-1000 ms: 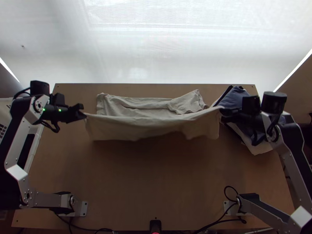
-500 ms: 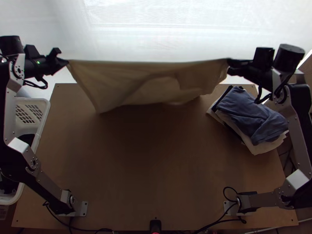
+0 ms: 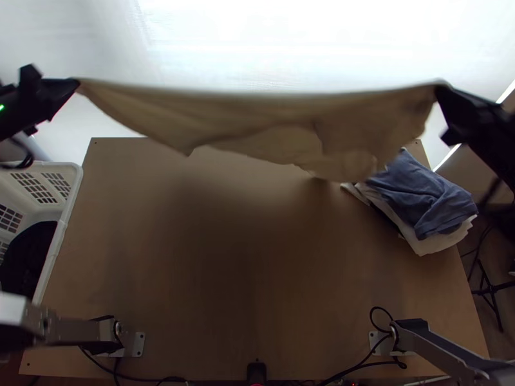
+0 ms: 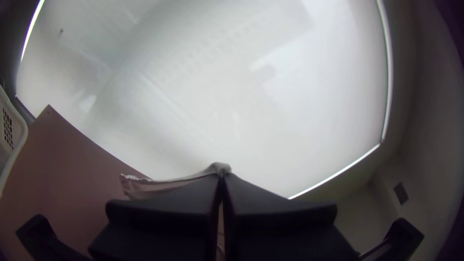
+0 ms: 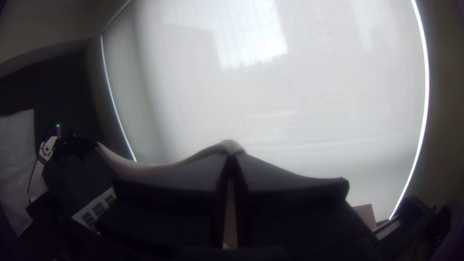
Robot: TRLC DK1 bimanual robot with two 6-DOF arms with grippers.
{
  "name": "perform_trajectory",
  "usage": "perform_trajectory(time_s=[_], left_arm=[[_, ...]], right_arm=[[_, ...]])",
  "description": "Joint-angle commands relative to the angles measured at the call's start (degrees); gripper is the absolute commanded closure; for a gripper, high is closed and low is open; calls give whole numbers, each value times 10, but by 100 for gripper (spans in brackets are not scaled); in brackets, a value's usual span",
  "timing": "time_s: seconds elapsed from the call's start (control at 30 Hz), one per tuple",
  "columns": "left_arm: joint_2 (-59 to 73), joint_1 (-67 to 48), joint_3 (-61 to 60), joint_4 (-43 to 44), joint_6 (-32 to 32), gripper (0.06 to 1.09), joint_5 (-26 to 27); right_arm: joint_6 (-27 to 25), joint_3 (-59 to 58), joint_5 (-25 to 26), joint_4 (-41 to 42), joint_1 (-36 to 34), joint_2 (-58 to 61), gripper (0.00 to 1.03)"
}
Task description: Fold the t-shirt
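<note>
1. Background: a bright white blind (image 3: 257, 38) stands beyond the far edge of the light wooden surface (image 3: 251, 276).
2. Workpiece: the beige cloth t-shirt (image 3: 257, 119) hangs in the air above the surface's far edge, stretched left to right, lower edge uneven.
3. Left gripper (image 4: 222, 175): clenched on the garment's left upper corner.
4. Right gripper (image 5: 233, 151): clenched on the right upper corner.
5. Adjacent item: a stack of folded blue and white cloths (image 3: 421, 199) lies at the far right.
6. Step in hand (judged): spreading, prior to folding.
7. Next move (judged): lower both corners evenly, lay the garment flat, then release. Avoid dragging its right side over the stack.
</note>
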Motion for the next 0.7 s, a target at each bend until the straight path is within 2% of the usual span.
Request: perform_trajectory(time_s=[0.0, 0.13, 0.53, 0.67], left_arm=[[-188, 76, -99, -18, -7, 105, 161], [-258, 134, -123, -21, -7, 105, 234], [-302, 134, -133, -26, -7, 105, 249], [-306, 133, -164, -26, -3, 105, 248]], right_arm=[[-33, 30, 1, -144, 1, -109, 100], [-44, 76, 6, -218, -5, -132, 100], [-46, 154, 19, -251, -11, -133, 100], [-57, 106, 18, -262, -9, -139, 100]])
